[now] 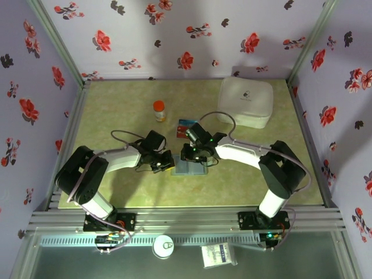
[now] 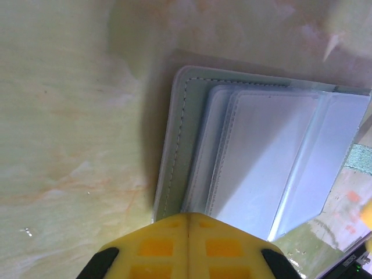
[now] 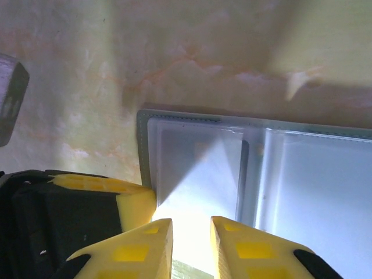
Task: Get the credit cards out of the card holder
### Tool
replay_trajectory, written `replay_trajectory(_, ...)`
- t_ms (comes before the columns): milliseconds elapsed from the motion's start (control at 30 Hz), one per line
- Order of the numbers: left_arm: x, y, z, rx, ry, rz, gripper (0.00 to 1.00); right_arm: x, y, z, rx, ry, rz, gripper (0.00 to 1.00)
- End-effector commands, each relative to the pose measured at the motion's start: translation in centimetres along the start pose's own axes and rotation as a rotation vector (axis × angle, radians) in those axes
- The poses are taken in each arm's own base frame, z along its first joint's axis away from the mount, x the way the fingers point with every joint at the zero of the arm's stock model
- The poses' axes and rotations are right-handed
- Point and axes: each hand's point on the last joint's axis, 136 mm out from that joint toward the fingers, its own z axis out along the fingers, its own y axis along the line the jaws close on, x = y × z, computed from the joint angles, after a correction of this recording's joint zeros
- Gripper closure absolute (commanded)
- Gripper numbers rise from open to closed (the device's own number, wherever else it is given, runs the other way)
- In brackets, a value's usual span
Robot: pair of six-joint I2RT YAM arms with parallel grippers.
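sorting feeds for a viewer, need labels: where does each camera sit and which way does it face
Top external: above and behind the robot, looking down at the table; shows left arm and right arm, bases at the bottom.
Left wrist: on the left arm, looking down past the shut left jaws at the open card holder.
Right wrist: on the right arm, looking down past the slightly parted right jaws.
Shared: both wrist views show that holder's clear sleeves.
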Motion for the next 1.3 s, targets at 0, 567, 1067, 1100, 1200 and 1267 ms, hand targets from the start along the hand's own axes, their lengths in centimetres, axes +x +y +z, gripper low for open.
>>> replay_trajectory(0,0.8,1.3,0.0,-0.04,0.007,-0.009,1.0,0.8,0.4,1.3,-0.029,0.036,0.038,0.78)
replay_trajectory(567,0.9,1.3,0.1,-0.039,0.014,-0.006,1.0,2.0,-1.6,3.6,0.059,0.09,0.054,0.76)
replay_trajectory(1067,1.0,1.6,0.2,-0.051,0.019,-0.011,1.0,1.6,-3.4,2.0,0.137,0.034,0.023,0.77)
replay_trajectory(1100,0.9,1.5,0.2,-0.05,0.018,-0.009,1.0,1.6,-3.5,2.1,0.137,0.035,0.026,0.77)
replay_trajectory(1200,0.7,1.3,-0.2,-0.05,0.007,-0.009,1.0,1.6,-3.4,2.0,0.107,0.024,0.032,0.78)
replay_trajectory(1267,0.4,0.9,-0.5,-0.043,-0.008,-0.005,1.0,1.4,-3.1,2.0,0.059,0.012,0.04,0.79)
